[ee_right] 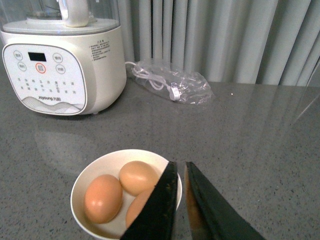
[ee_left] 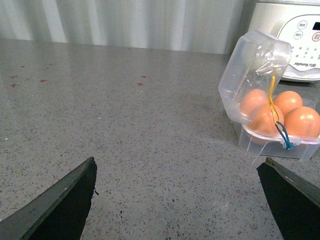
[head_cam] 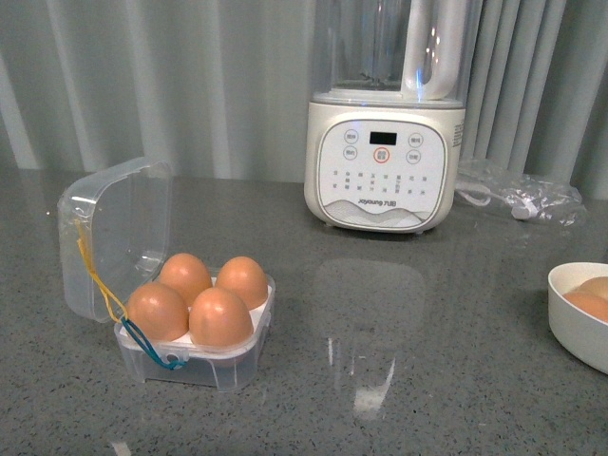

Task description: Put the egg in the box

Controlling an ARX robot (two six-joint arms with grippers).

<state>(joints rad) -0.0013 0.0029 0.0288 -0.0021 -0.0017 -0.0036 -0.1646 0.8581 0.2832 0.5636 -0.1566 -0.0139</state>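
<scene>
The box [head_cam: 199, 366] stands on the grey counter at front left, its clear lid [head_cam: 114, 237] open and upright. Every hole of its white tray holds a brown egg [head_cam: 220, 316]. A yellow and a blue band hang at its left corner. Neither gripper shows in the front view. My left gripper [ee_left: 178, 161] is open and empty, low over bare counter, with the box [ee_left: 280, 145] ahead to one side. My right gripper [ee_right: 180, 164] is shut and holds nothing. It hovers at the rim of a white bowl [ee_right: 100, 162] with three brown eggs [ee_right: 103, 198], one partly hidden by a finger.
A white blender [head_cam: 385, 166] stands at the back centre. A clear plastic bag with a cable [head_cam: 518, 195] lies to its right. The white bowl [head_cam: 575, 328] sits at the right edge of the front view. Grey curtains hang behind the counter.
</scene>
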